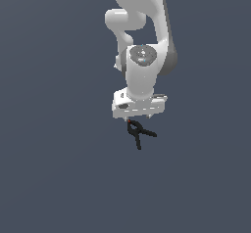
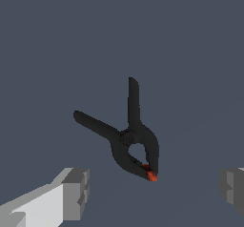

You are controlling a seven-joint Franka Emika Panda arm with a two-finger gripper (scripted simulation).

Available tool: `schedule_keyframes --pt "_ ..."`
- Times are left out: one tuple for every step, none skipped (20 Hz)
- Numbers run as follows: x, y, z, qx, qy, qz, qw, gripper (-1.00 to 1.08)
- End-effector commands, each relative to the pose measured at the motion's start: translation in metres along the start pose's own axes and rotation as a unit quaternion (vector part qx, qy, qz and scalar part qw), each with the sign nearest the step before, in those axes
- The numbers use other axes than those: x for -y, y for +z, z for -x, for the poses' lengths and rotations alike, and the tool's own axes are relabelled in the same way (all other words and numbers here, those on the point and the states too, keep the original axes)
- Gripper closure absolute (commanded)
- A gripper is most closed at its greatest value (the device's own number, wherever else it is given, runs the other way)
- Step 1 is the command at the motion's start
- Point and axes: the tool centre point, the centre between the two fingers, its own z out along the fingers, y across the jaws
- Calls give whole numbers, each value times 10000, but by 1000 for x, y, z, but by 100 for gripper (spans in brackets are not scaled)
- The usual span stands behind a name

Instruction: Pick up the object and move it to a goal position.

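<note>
Clamp (image 2: 128, 140): matte black, Y-shaped, thin handles, red-orange tip.

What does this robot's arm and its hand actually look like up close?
The arm is smooth, glossy white with rounded, bulging joints and a grey disc cap on one joint. It ends in a flat, boxy white gripper. In the wrist view its two fingers are blocky: white bodies with grey, stepped pads. No cables or markings show.
</note>
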Motion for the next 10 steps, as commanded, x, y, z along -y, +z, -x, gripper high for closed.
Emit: schedule_keyframes --pt "0 6 0 1 -156 15 9999 -92" --pt "0 8 0 1 -236 22 9997 -92" --pt "1 11 0 1 -325 30 9995 -92" --pt "1 15 0 0 -421 38 9991 -92" --pt "1 18 0 0 -526 46 9986 -92" --pt "2 22 0 0 -639 55 9979 -92" --pt "2 26 0 0 -760 64 9971 -92" --pt "2 30 1 0 -889 73 9960 -92" --pt "3 35 1 -1 -1027 82 9947 -92" --pt "3 40 1 -1 -1173 90 9931 -92"
